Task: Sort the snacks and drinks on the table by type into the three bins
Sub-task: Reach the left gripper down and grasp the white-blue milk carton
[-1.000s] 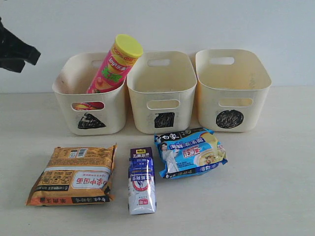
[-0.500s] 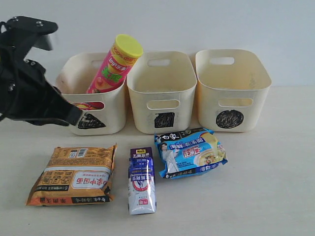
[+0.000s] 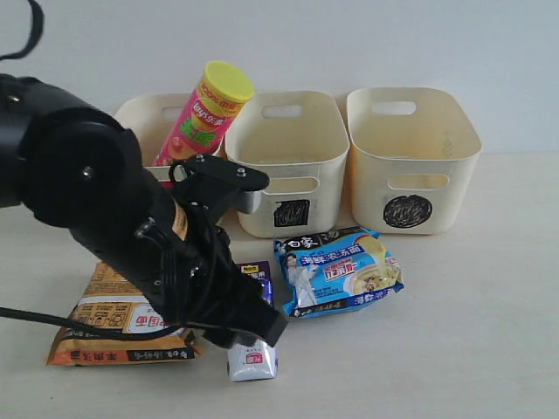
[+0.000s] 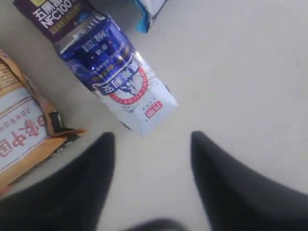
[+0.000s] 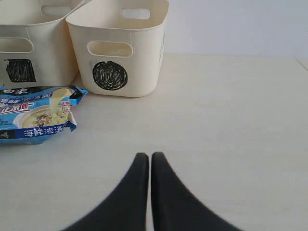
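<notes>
Looking across the desk [image 3: 476,345], you have only the pink chip can [image 3: 205,109] binned, leaning in the left-hand bin [image 3: 131,115], while the orange-brown noodle packet [image 3: 87,325], blue noodle packet [image 3: 341,271] and drink pouch [image 4: 115,82] lie unsorted, your left gripper [image 4: 151,137] half-open and empty just beside the pouch, your right gripper [image 5: 150,156] closed on nothing above bare desk.

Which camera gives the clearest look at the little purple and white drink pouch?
The left wrist view: the drink pouch lies nearly whole and unblocked there. In the exterior view the left arm hides most of it. The right wrist view misses it.
</notes>
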`<state>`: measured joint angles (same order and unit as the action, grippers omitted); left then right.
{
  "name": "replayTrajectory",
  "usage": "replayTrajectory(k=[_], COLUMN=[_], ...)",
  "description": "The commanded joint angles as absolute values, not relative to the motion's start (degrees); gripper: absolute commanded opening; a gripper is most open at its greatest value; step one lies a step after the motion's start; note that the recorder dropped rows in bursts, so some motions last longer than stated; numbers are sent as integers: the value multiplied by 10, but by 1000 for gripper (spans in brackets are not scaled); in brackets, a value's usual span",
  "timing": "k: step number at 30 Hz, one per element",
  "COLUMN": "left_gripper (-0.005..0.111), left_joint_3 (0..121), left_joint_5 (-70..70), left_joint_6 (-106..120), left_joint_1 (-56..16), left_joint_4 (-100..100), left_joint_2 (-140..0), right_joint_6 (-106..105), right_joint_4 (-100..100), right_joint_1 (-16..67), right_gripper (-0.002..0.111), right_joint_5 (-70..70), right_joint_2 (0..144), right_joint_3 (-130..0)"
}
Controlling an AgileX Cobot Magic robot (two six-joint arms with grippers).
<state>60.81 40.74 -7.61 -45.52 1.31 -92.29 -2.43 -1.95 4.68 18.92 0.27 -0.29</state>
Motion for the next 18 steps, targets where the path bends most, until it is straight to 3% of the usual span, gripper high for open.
replayTrajectory(k=[1,11,18], left_gripper=[110,107,87], left_joint_3=[606,606,606], left_joint_5=[373,281,265], left_joint_6=[-83,-188,-342], left_joint_1=[-459,-459,-459], left_joint_4=[25,-29,-166], left_joint_2=[-954,-998,-1043], right_joint_6=[-25,-25,-25], right_joint_4=[-18,-18,-18], right_joint_1=[46,46,46], right_gripper=[0,0,0], right_joint_5=[184,184,184], right_joint_2=[0,0,0], right_joint_3=[0,0,0])
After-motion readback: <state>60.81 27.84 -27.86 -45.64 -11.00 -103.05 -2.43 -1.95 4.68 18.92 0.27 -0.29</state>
